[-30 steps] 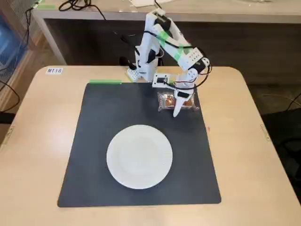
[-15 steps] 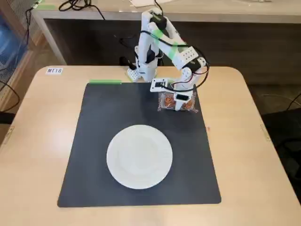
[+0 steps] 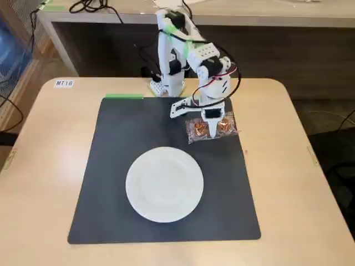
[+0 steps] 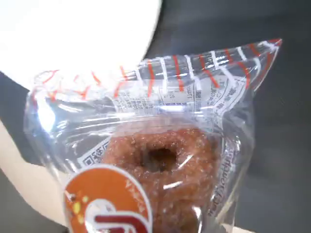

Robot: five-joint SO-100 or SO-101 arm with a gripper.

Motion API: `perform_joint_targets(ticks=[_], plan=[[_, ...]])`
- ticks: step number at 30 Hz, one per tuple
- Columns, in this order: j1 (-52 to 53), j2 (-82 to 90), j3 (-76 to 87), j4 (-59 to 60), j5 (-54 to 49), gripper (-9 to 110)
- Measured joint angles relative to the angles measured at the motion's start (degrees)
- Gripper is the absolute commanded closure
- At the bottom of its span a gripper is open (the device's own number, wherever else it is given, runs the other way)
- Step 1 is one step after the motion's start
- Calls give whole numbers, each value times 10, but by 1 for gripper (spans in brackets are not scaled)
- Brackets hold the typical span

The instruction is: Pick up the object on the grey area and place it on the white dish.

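Looked like a lab or office workroom: beige table [image 3: 310,183] labelled "MT18" [image 3: 64,83], dark mat [image 3: 111,183] taped down, cables [image 3: 91,6] on the far desk [image 3: 266,14].

Beige round-cornered tabletop [image 3: 44,183] carries a small white label [image 3: 64,83] at its far-left corner. A strip of green tape [image 3: 124,96] lies nearby. Black cables [image 3: 89,6] rest on the desk behind.

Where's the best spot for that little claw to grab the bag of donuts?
Probably from above, across the middle of the donut bag, pinching between the two donuts. It lies flat on the grey mat, and the gripper sits over that middle strip.
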Motion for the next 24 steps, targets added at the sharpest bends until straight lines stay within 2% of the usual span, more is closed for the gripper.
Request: perform_joint_targets(ticks=[7, 11, 20, 24], plan=[[135, -27, -8, -39, -184, 91], [199, -120, -92, -13, -254, 92], [220, -414, -503, 170, -319, 91], [235, -564, -738, 303, -319, 88]])
